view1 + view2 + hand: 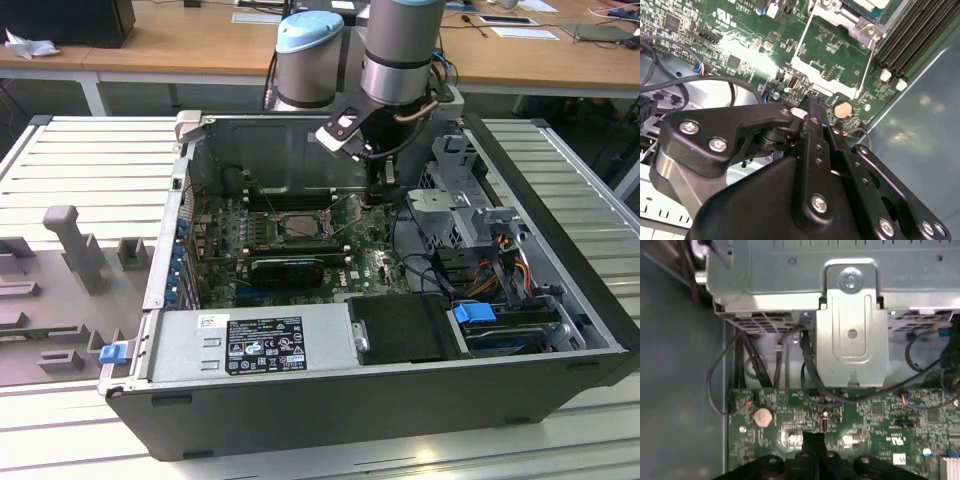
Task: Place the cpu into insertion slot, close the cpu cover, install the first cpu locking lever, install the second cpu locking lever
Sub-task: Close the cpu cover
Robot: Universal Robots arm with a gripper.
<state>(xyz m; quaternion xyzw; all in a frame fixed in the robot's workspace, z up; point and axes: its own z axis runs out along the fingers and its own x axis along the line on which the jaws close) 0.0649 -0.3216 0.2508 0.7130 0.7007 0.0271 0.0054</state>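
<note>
Inside the open computer case (400, 400) on the slatted tabletop (80, 160), a grey drive cage (465, 195) and its metal bracket (852, 335) rise just beside my tool (385, 178); black cables (805, 360) run down past the bracket to the green board (370, 265). My tool is clenched with nothing visible between its fingers, its tip low over the board's edge near a coin battery (762, 416); the insertion slot (300, 226), pale at its centre, lies apart from the tool toward the exterior view's left, memory slots (917, 35) alongside it.
</note>
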